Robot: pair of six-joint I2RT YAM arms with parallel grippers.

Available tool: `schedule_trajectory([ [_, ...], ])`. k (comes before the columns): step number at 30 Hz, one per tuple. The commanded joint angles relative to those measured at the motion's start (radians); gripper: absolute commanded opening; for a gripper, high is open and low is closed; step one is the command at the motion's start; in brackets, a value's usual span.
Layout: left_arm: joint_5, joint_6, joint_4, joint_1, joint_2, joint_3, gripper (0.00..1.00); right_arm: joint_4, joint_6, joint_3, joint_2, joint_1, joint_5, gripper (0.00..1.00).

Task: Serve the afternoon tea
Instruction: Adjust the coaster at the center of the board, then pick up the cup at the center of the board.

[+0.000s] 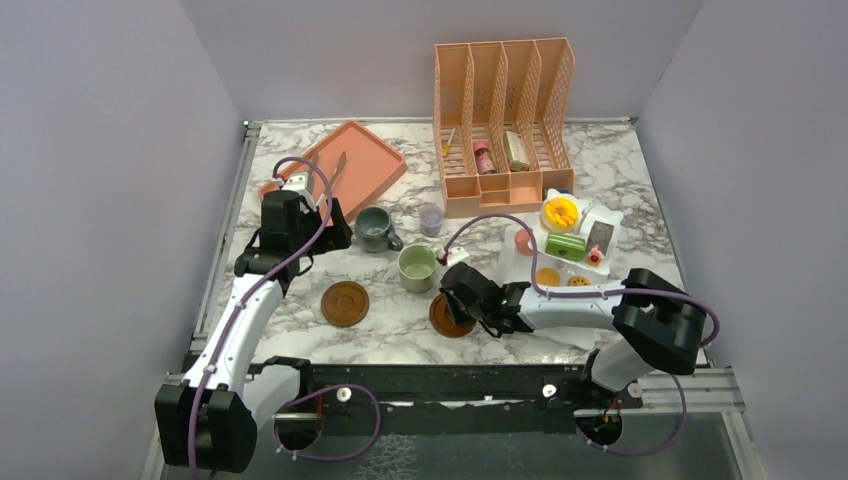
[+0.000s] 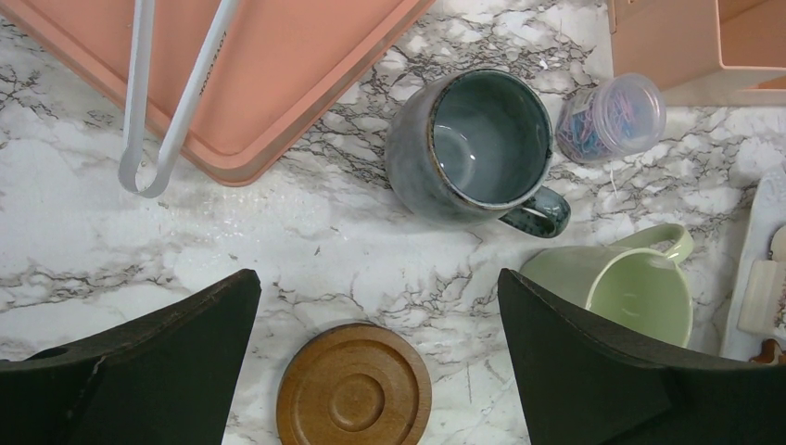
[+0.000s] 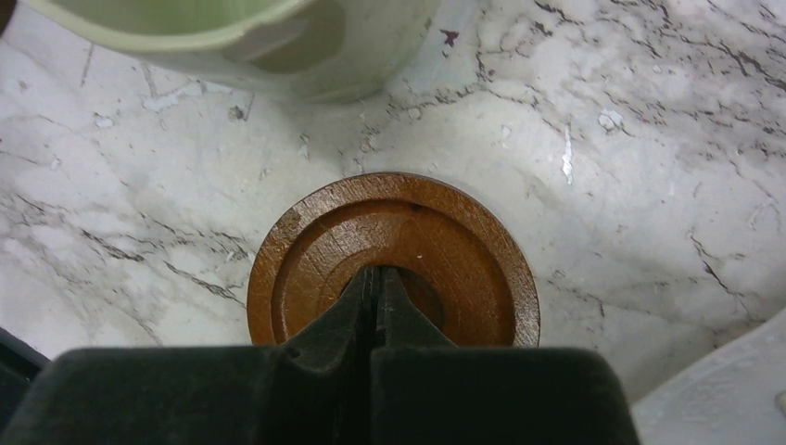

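The right fingers (image 3: 357, 320) are pressed fully together with nothing between them, their tips over the middle of a brown coaster (image 3: 306, 260) — whether they touch the wood I cannot tell. The pale green mug (image 3: 278, 42) stands just beyond it at 11 o'clock. The left fingers (image 2: 139, 371) are spread wide and empty above the marble bench (image 2: 111, 241). The second coaster (image 2: 354, 389) lies between them, apart from both mugs. From it the grey-blue mug (image 2: 473, 139) stands upright at 1 o'clock and the green one at 2 o'clock. Seen from overhead, the toy cakes (image 1: 566, 245) sit on a white tray (image 1: 610, 216) at 2 o'clock from the brown coaster — well apart.
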Motion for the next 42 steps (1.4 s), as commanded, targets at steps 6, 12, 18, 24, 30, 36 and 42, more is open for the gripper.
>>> schedule_trajectory([
  [6, 0.003, 0.018, 0.006, -0.002, -0.015, 0.011, 0.99, 0.074, 0.010, 0.043, 0.081, 0.009, -0.053, 0.01],
  [12, 0.004, 0.021, 0.007, -0.005, -0.011, 0.012, 0.99, 0.034, 0.000, 0.072, 0.042, 0.009, -0.022, 0.01],
  [18, 0.016, 0.024, 0.006, -0.007, -0.009, 0.011, 0.99, -0.092, -0.013, 0.143, -0.022, 0.009, -0.024, 0.01],
  [24, 0.026, 0.026, 0.012, -0.007, -0.007, 0.008, 0.99, -0.132, -0.036, 0.181, -0.088, 0.009, -0.089, 0.04],
  [30, 0.032, 0.029, 0.018, -0.007, -0.010, 0.005, 0.98, -0.195, -0.057, 0.259, -0.143, 0.009, -0.129, 0.10],
  [36, 0.035, 0.029, 0.023, -0.007, -0.015, 0.001, 0.98, -0.215, -0.154, 0.343, -0.179, 0.009, -0.143, 0.28],
  [42, 0.043, 0.034, 0.028, -0.007, -0.028, -0.004, 0.98, -0.228, -0.269, 0.413, -0.128, 0.009, -0.120, 0.38],
])
